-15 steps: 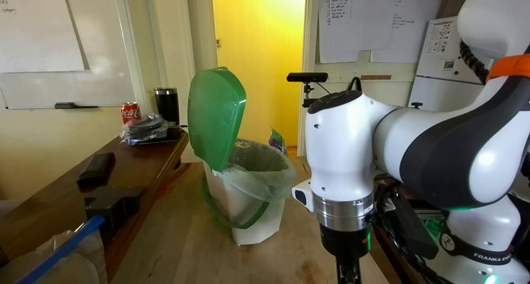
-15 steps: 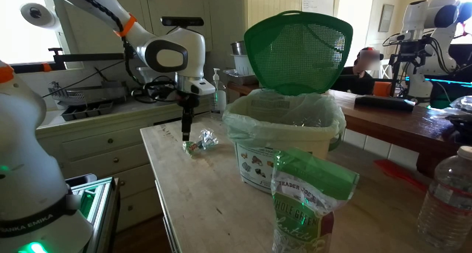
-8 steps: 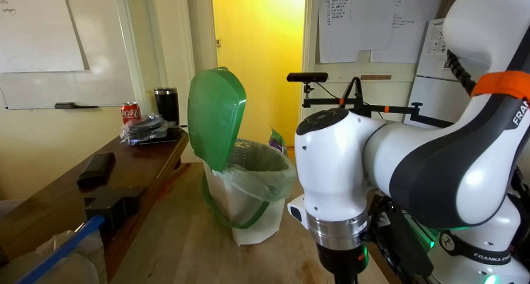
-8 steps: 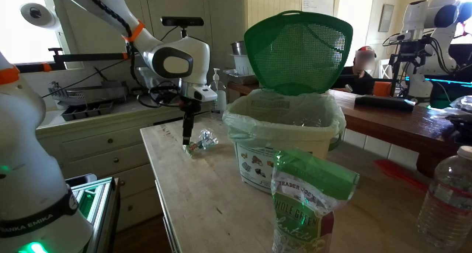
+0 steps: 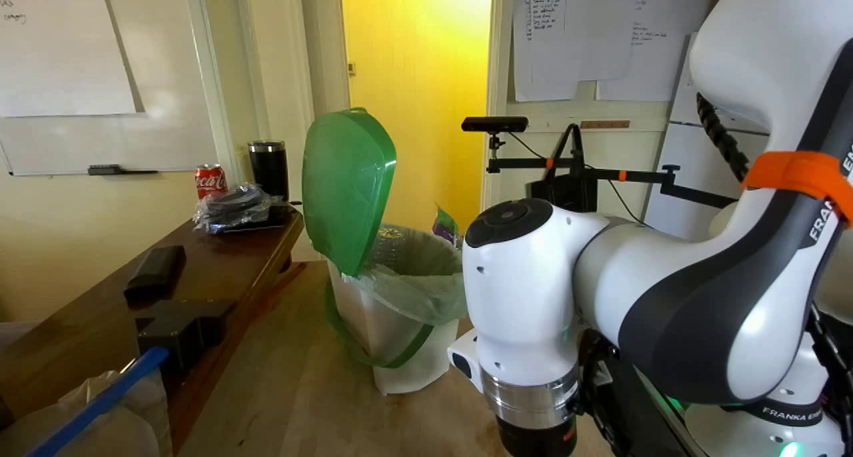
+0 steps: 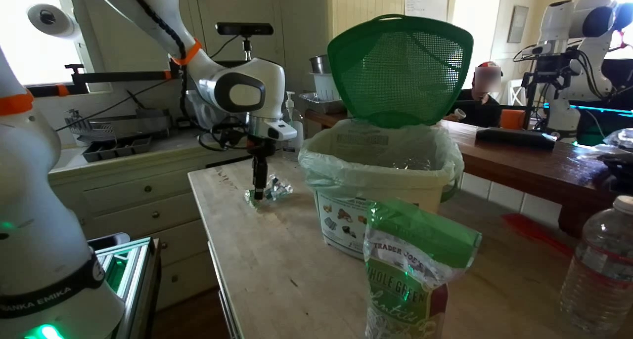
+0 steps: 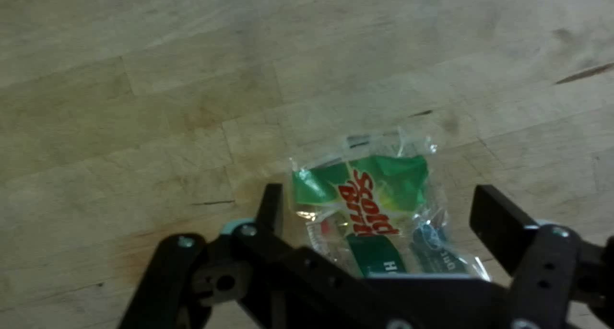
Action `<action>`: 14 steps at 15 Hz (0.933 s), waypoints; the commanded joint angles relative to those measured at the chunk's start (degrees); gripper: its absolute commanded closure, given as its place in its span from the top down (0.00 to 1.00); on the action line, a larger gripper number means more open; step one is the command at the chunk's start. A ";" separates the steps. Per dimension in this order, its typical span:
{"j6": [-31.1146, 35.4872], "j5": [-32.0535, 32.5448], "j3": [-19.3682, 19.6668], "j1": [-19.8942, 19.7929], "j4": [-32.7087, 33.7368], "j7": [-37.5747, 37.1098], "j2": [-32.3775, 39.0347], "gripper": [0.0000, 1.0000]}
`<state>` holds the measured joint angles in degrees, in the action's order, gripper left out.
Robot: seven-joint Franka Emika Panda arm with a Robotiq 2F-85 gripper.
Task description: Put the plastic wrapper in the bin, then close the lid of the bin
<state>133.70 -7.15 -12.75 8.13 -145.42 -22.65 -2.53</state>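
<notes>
Blurred red lettering that looks like "Scotch" and "Brit" runs down a plastic wrapper (image 7: 360, 194) on the table (image 6: 277, 260), seen in my wrist view between the fingers (image 7: 501, 223) I hold spread on either side of it; its lower end is hidden. In an exterior view the long axis slants from a green end at the fingers to a silvery, crumpled end nearer the bin (image 6: 428, 195), whose green lid (image 6: 400, 67) stands raised and whose label (image 6: 341, 225) is too small for me to read. A foreground bag (image 6: 408, 279) says "Trader Joe's" and "Whole Green Lentils"; my arm's base (image 5: 766, 437) shows "FRANKA EM."
</notes>
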 commanded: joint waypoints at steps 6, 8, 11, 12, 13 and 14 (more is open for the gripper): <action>8.12 4.34 0.74 1.16 0.19 3.59 3.51 0.75; 8.65 4.07 0.83 1.22 0.18 4.66 3.68 0.58; 8.53 3.96 0.88 1.23 0.17 5.65 3.60 0.35; 8.34 3.97 0.89 1.23 0.13 5.89 3.45 0.28; 8.08 3.74 0.91 1.22 0.15 6.09 3.30 0.19; 7.78 3.62 0.95 1.18 0.18 6.14 3.16 0.12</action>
<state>140.98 -3.44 -12.62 8.59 -145.38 -17.51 0.34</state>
